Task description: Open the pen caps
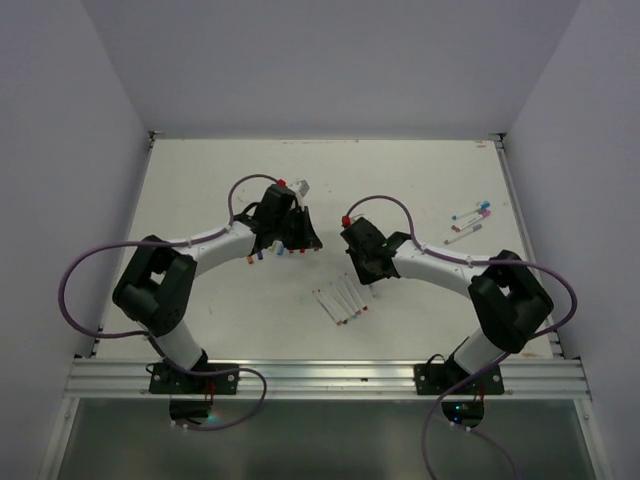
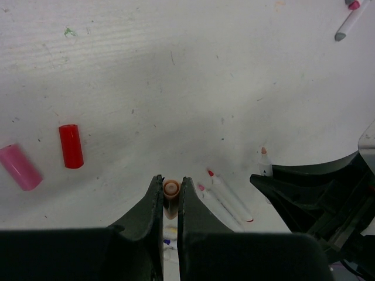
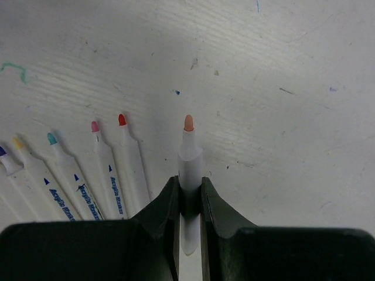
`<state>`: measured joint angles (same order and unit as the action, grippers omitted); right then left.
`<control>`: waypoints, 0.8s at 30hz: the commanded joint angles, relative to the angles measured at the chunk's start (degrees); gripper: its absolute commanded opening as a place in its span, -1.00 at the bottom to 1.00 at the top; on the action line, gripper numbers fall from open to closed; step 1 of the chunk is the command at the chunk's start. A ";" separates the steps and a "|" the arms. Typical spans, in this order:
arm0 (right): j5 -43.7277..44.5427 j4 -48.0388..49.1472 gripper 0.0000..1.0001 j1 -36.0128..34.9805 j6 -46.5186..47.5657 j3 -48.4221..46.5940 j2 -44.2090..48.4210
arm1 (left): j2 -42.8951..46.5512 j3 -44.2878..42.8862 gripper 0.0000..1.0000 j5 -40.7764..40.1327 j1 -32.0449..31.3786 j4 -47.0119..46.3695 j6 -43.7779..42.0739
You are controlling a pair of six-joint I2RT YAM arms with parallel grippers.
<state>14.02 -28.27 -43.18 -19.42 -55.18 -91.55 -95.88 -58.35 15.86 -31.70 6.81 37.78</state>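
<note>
The left hand (image 2: 170, 196) pinches an orange cap (image 2: 171, 188); the right hand (image 3: 188, 186) pinches an orange-tipped pen (image 3: 190, 158) beside the pen row (image 3: 110, 171). A red cap (image 2: 71, 146) and a pink cap (image 2: 20, 167) lie on the desk (image 2: 176, 70), left of it.

Glossy plastic pen caps (image 2: 71, 146), scuffed matt table (image 2: 176, 70)

Bright, even, diffuse light throughout. The white worktop (image 1: 200, 190) carries only faint, soft-edged shadows. Wrist views are sharp on the surface, without glare.
</note>
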 commanded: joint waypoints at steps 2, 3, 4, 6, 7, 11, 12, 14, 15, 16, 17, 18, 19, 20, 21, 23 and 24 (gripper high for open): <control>-2.07 2.52 -1.00 -0.15 -1.32 1.30 -0.47 | -3.08 -2.91 -1.00 0.31 -0.55 -2.59 -2.27; -2.85 3.13 -1.00 -0.24 -1.24 1.82 -0.91 | -3.70 -3.09 -1.00 0.23 -0.64 -2.59 -2.27; -3.12 3.92 -1.00 -0.15 -1.32 2.09 -0.91 | -4.75 -3.70 -1.00 0.31 -0.64 -2.59 -2.27; -4.17 4.45 -1.00 -0.15 -1.50 2.88 -0.91 | -5.81 -4.32 -1.00 0.14 -0.82 -2.59 -2.36; -4.35 5.15 -1.00 -0.24 -1.59 3.14 -0.83 | -6.68 -5.10 -1.00 -0.04 -0.99 -2.42 -2.53; -5.06 5.86 -0.80 -0.50 -2.03 4.11 -0.30 | -8.80 -6.78 -1.00 -2.14 -1.52 -1.27 -2.97; -5.14 5.95 -0.74 -0.50 -2.11 4.29 0.14 | -9.15 -7.13 -1.00 -3.02 -1.61 -0.84 -3.32; -5.14 5.95 -0.56 -0.50 -2.20 4.46 0.49 | -10.12 -8.01 -1.00 -4.16 -1.78 0.31 -3.76; -4.97 5.95 -0.52 -0.50 -2.20 4.55 0.75 | -10.38 -8.36 -1.00 -5.56 -1.96 0.75 -4.20; -4.62 5.77 -0.49 -0.50 -2.29 4.47 1.28 | -10.91 -9.06 -1.00 -6.18 -2.05 1.53 -4.47; -4.62 5.77 -0.44 -0.50 -2.29 4.38 1.63 | -11.26 -9.33 -1.00 -6.71 -2.22 2.15 -4.64; -4.62 5.60 -0.40 -0.50 -2.29 4.03 1.81 | -11.44 -9.68 -1.00 -7.85 -2.22 2.50 -4.99; -4.79 4.90 -0.36 -0.50 -2.29 3.76 2.25 | -11.87 -10.03 -1.00 -8.47 -2.31 2.94 -5.17; -4.10 4.46 -0.27 -0.50 -2.46 3.33 2.34 | -12.14 -10.29 -1.00 -9.08 -2.31 3.12 -5.43; -3.83 3.93 -0.25 -0.42 -2.46 2.37 2.51 | -12.23 -10.56 -1.00 -10.13 -2.31 3.56 -5.78; -2.43 2.26 -0.14 -0.15 -2.29 1.22 2.69 | -12.84 -11.26 -1.00 -11.46 -2.66 4.79 -6.14; -1.81 1.65 -0.13 0.11 -2.29 0.08 2.86 | -12.93 -11.44 -1.00 -12.68 -2.66 5.05 -6.57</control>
<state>9.72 -25.23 -43.44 -21.21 -51.59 -90.94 -108.36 -67.18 7.79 -33.80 10.00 33.80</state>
